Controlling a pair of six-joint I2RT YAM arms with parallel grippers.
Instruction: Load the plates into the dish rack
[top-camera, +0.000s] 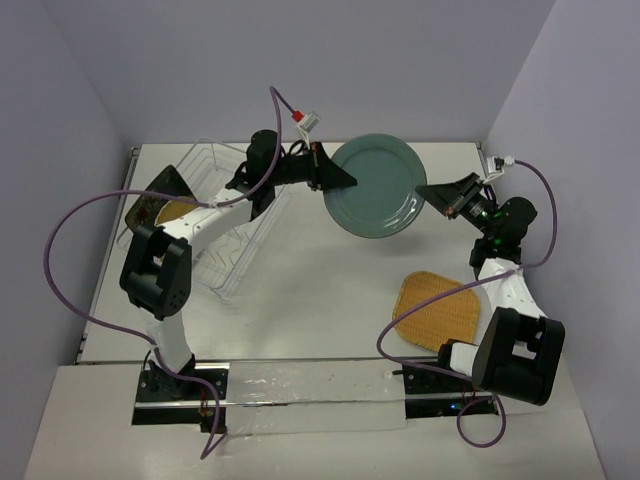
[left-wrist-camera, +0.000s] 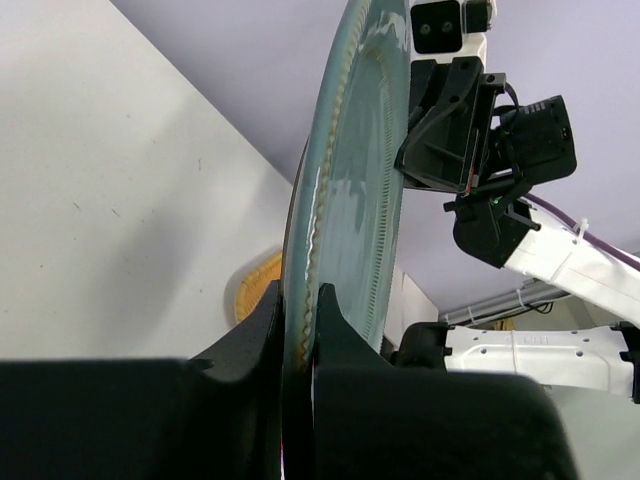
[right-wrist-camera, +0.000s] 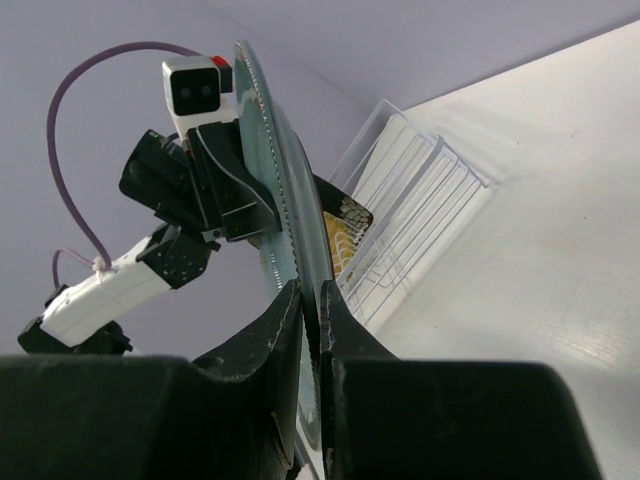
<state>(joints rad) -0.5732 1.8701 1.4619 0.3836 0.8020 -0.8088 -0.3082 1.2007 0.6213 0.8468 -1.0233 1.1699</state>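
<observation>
You had the left gripper (top-camera: 343, 180) and the right gripper (top-camera: 427, 191) each clamped narrowly on opposite edges of the teal-grey plate (top-camera: 377, 186)

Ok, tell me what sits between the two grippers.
The teal-grey plate, clamped at opposite rims by the left gripper and the right gripper; the top view shows it.

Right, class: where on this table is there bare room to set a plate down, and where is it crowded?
Bare: the middle of the table between the dish rack and woven plate. Crowded: the rack, its left end holding the black plate and yellow plate, the left arm across it. The teal plate hangs above the far middle.
</observation>
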